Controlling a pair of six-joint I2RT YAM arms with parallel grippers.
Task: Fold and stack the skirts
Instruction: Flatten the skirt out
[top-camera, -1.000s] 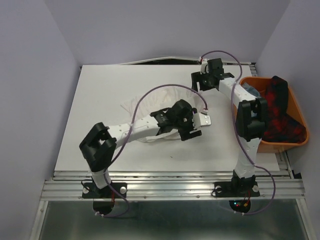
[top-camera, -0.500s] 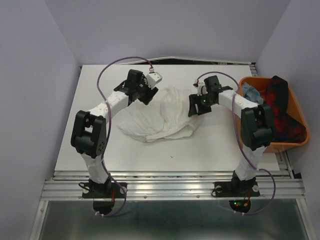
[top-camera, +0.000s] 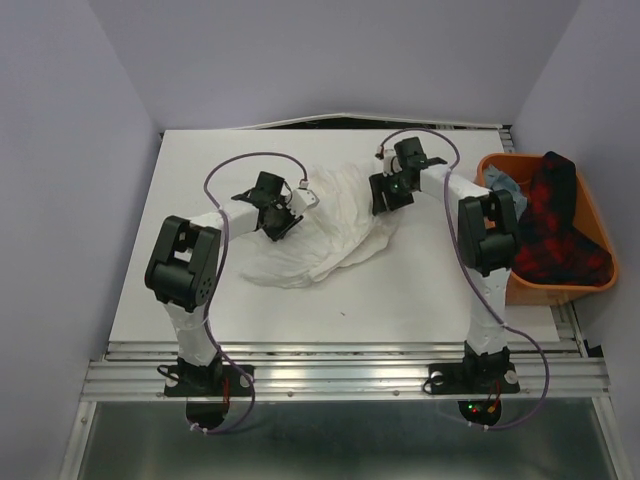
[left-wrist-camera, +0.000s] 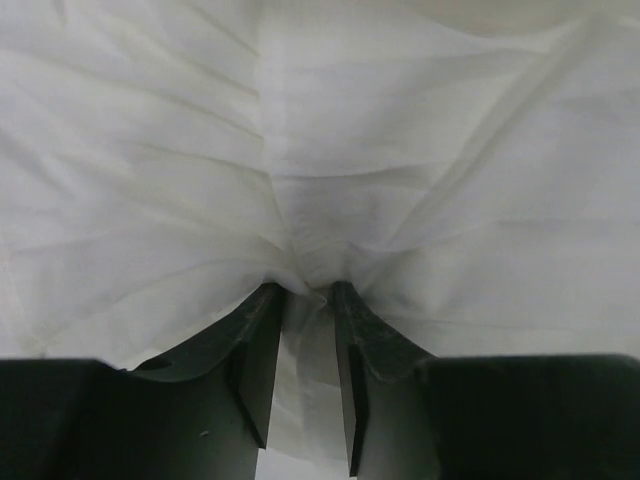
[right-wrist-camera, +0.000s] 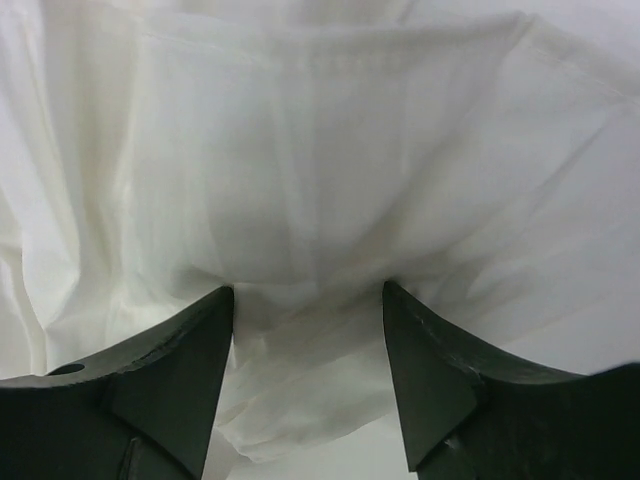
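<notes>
The thin white skirt (top-camera: 330, 225) lies rumpled in the middle of the table. My left gripper (top-camera: 276, 217) is at its left part; in the left wrist view (left-wrist-camera: 308, 290) the jaws stand narrow, pinching a fold of the white skirt (left-wrist-camera: 400, 150). My right gripper (top-camera: 386, 194) is over the skirt's far right edge; in the right wrist view (right-wrist-camera: 308, 292) the jaws stand wide apart with the white cloth (right-wrist-camera: 330, 150) under and between them. The red-and-black plaid skirt (top-camera: 560, 220) and the light blue denim skirt (top-camera: 503, 185) lie in the tub.
The orange plastic tub (top-camera: 560, 292) stands at the right edge of the table, close to the right arm. The table's left and near parts are bare white surface (top-camera: 200, 300). Purple cables loop above both arms.
My left gripper has moved left, from the skirt's right part onto its left part. My right gripper has moved a little nearer. The skirt now lies stretched toward the far right.
</notes>
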